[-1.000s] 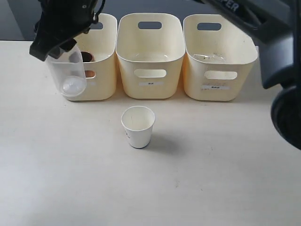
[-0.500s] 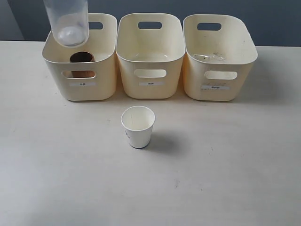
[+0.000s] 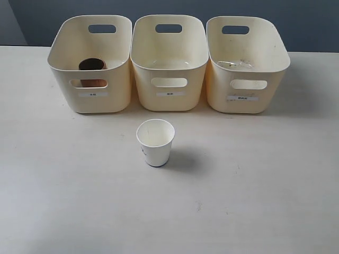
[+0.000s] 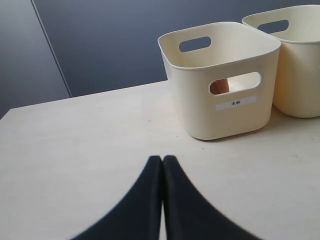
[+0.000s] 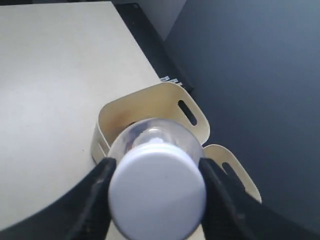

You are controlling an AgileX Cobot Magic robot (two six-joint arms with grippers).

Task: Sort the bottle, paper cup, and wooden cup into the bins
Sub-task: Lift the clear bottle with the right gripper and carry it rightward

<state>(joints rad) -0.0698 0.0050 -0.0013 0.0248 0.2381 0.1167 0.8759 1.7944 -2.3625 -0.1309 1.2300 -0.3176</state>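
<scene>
**While the wooden cup [image 3: 92,66] sits binned, the bottle [image 5: 150,137] hangs gripped**

Clear and white-capped, the bottle is clamped in the right gripper [image 5: 155,187] above one of the bins [image 5: 150,102] (which one I cannot tell). The squat brown wooden cup stands in the exterior view's left bin [image 3: 63,90]. The white paper cup [image 3: 155,142] stands upright on the table [image 3: 254,185] before the middle bin [image 3: 169,103]. The left gripper [image 4: 162,165] is pressed closed and holds nothing.

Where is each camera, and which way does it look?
Exterior view: above the table, facing three bins and the paper cup; no robot shows.
Left wrist view: low, facing the left bin; shut left gripper shows.
Right wrist view: high, looking down; right gripper holds the bottle.
Shared: exterior and left wrist show the wooden cup.
</scene>
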